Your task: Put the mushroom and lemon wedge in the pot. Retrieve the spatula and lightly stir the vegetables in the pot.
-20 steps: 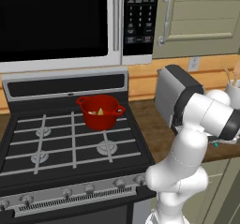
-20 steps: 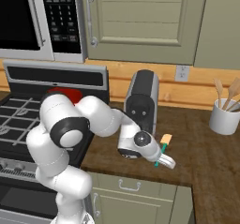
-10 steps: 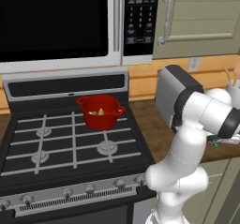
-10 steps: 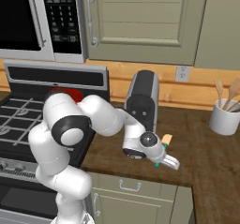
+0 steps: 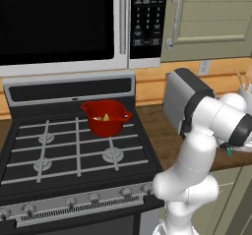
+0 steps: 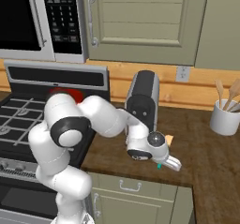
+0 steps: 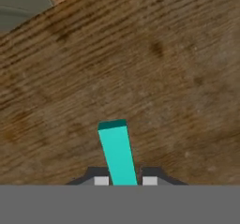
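Note:
On the stove's back burner stands the red pot (image 5: pixel 106 117), with the pale yellow lemon wedge (image 5: pixel 106 117) inside and a tan lump beside it, the mushroom (image 5: pixel 97 119). A sliver of the pot (image 6: pixel 65 93) peeks out behind my arm. My gripper (image 6: pixel 165 164) is low over the brown counter near its front edge. The spatula's teal handle (image 7: pixel 117 153) runs between the fingertips (image 7: pixel 101 181), and the jaws stand tight against its sides. Its tan-orange head (image 6: pixel 168 138) shows just behind my hand. A bit of teal (image 5: pixel 229 151) pokes out under my wrist.
A dark and silver coffee machine (image 6: pixel 143 96) stands on the counter just behind my arm. A white cup of wooden utensils (image 6: pixel 225 117) sits at the far right by the wall. The counter's front edge is close under the hand. The microwave (image 5: pixel 64 22) hangs above the stove.
My hand has shifted slightly right and turned a little over the counter with the teal handle between its fingers. The pot and its contents have not moved.

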Robot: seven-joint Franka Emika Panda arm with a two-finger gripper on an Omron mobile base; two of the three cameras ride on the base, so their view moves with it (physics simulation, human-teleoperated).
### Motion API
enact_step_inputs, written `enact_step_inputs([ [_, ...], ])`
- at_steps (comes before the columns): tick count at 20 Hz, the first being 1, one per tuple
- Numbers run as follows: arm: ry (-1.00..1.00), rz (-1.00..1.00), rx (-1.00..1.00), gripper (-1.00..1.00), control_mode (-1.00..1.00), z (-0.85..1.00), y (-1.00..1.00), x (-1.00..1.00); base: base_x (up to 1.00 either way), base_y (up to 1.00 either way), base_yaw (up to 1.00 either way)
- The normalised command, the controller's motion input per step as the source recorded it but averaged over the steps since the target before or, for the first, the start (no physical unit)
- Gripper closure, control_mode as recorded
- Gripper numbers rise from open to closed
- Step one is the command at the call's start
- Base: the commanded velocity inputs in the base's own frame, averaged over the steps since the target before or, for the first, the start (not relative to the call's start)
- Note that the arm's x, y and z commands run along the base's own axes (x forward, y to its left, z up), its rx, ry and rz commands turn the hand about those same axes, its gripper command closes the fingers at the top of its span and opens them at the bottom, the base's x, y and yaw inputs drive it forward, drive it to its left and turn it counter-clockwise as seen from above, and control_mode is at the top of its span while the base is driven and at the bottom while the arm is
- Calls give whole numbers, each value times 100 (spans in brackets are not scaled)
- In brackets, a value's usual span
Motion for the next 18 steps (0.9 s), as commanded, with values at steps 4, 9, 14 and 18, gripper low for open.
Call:
enact_step_inputs([
  [4, -1, 0, 0, 100, -100, 0, 16, -14, 0, 0, 0],
  [9, -13, 1, 0, 100, -100, 72, 7, -45, 0, 0, 0],
  [14, -6, 6, 0, 100, -100, 100, 7, -56, 0, 0, 0],
  [18, 0, 10, 0, 100, -100, 100, 17, -38, 0, 0, 0],
])
